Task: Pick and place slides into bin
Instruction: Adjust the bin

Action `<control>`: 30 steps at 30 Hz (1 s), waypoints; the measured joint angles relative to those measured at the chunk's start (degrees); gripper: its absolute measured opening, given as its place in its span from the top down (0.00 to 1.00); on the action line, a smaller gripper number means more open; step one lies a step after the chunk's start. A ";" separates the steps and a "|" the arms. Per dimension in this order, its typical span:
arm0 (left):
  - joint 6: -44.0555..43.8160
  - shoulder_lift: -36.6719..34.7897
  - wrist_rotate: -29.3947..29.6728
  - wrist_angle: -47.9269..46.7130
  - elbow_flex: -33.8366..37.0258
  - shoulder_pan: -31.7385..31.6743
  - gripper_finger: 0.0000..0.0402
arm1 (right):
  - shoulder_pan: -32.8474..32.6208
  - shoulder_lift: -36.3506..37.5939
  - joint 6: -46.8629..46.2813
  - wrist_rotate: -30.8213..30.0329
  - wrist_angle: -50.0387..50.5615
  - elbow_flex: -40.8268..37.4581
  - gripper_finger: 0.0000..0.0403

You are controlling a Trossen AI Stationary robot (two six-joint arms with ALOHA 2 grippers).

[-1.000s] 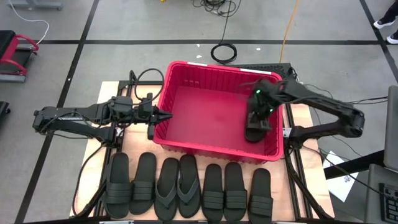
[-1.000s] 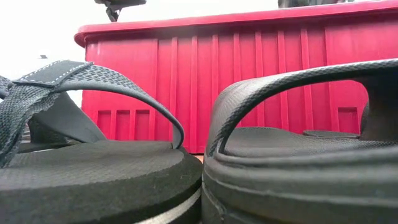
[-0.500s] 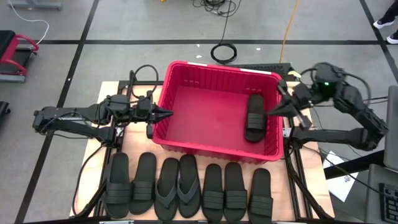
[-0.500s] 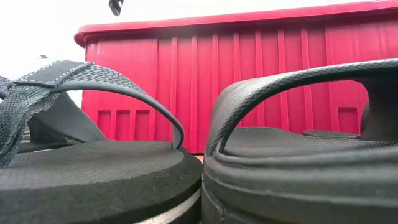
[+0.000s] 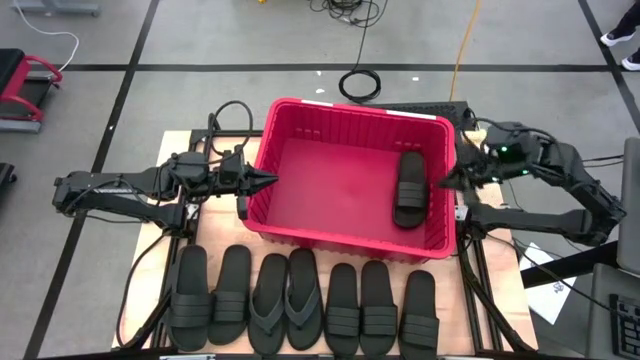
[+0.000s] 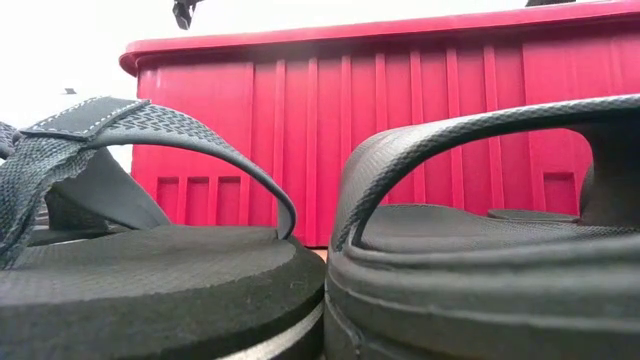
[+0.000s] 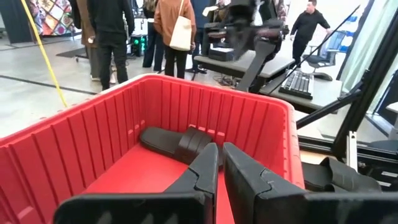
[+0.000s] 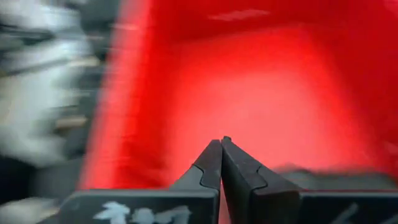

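one slide (image 5: 410,188) lies flat in the bin (image 5: 285,125), against the wall on the right arm's side. seven more slides (image 5: 305,300) sit in a row on the desk (image 5: 165,150), just in front of the bin's near wall: five with a wide ribbed strap, two thong flip-flops (image 5: 284,298) side by side left of the middle.

the slides look like soft black rubber: light, bendy, not fragile, with a matte surface that should grip well rather than slip. the sole will flex if pinched at one end, so the toe may droop. my guess is the best hold is the arched strap, which the low view shows standing clear of the footbed (image 6: 470,225) with a gap beneath; one finger under it and one over would do. on a flip-flop the thin strap (image 6: 190,140) is narrower and floppier, so a pinch near where it meets the sole seems safer. an edge pinch on the sole is the fallback.

the right claw (image 5: 443,181) has its fingers pressed together and holds nothing. it hangs by the bin's right rim, just beside the slide inside, and well apart from the row on the desk. the left claw (image 5: 272,182) is also closed on nothing, its tips at the bin's left rim pointing inward, with the row's left-end slides (image 5: 210,295) near it, in front and below.
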State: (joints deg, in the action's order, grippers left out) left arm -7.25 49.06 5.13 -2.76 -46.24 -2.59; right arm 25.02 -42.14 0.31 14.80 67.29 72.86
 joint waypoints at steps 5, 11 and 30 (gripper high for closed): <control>-0.02 0.00 0.00 0.00 0.00 0.00 0.94 | 1.75 -4.17 0.97 -13.28 -2.83 -4.80 1.00; 0.68 0.00 0.83 0.00 0.00 0.00 0.94 | 5.03 -10.77 1.89 -13.50 -6.22 -10.25 1.00; -10.07 6.57 -2.00 -6.79 0.00 -8.37 0.94 | 12.33 -10.47 4.30 -8.84 -16.08 -10.21 1.00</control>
State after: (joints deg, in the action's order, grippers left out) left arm -17.31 55.63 3.13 -9.55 -46.24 -10.96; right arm 37.35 -52.61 4.61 5.96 51.21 62.64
